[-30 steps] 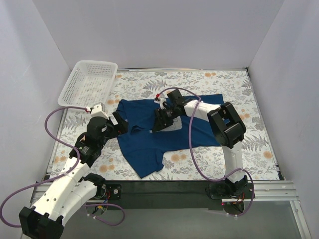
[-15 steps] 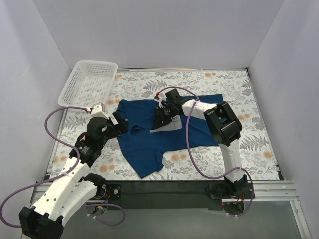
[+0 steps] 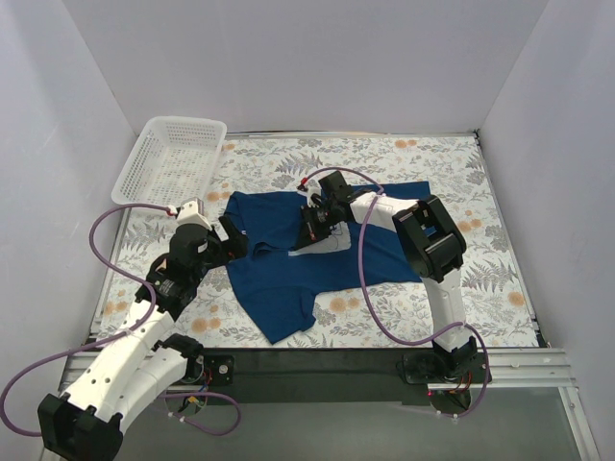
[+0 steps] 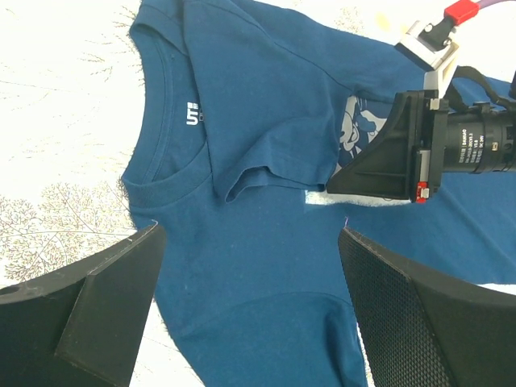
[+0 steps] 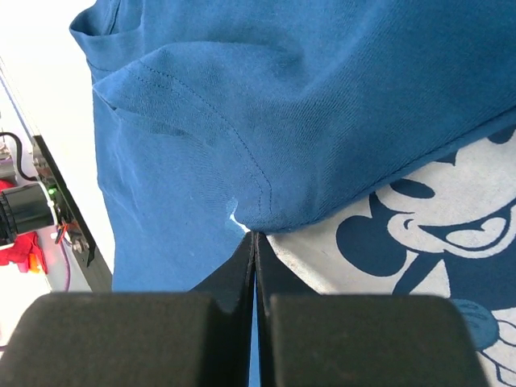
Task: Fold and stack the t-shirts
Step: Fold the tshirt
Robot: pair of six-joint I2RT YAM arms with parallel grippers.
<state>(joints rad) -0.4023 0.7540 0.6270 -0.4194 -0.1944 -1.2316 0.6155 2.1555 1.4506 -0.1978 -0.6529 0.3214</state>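
Observation:
One dark blue t-shirt (image 3: 288, 274) lies spread and rumpled on the floral table, its grey cartoon print (image 5: 419, 234) facing up. One sleeve is folded over beside the print. My right gripper (image 3: 307, 230) is low on the chest. Its jaws are shut, and their tips (image 5: 255, 235) pinch the corner of that sleeve's hem. The same gripper (image 4: 332, 188) shows in the left wrist view, touching the cloth by the print. My left gripper (image 4: 250, 234) hovers open above the shirt (image 4: 258, 266) below the collar, holding nothing; from above it (image 3: 233, 240) sits at the shirt's left edge.
A white mesh basket (image 3: 171, 158) stands at the back left corner. White walls close the table in on three sides. The right arm's purple cable (image 3: 365, 279) loops over the shirt's right half.
The right gripper's jaws have closed at the sleeve on the chest, and the gripper has shifted slightly. The left arm has barely moved and stays open.

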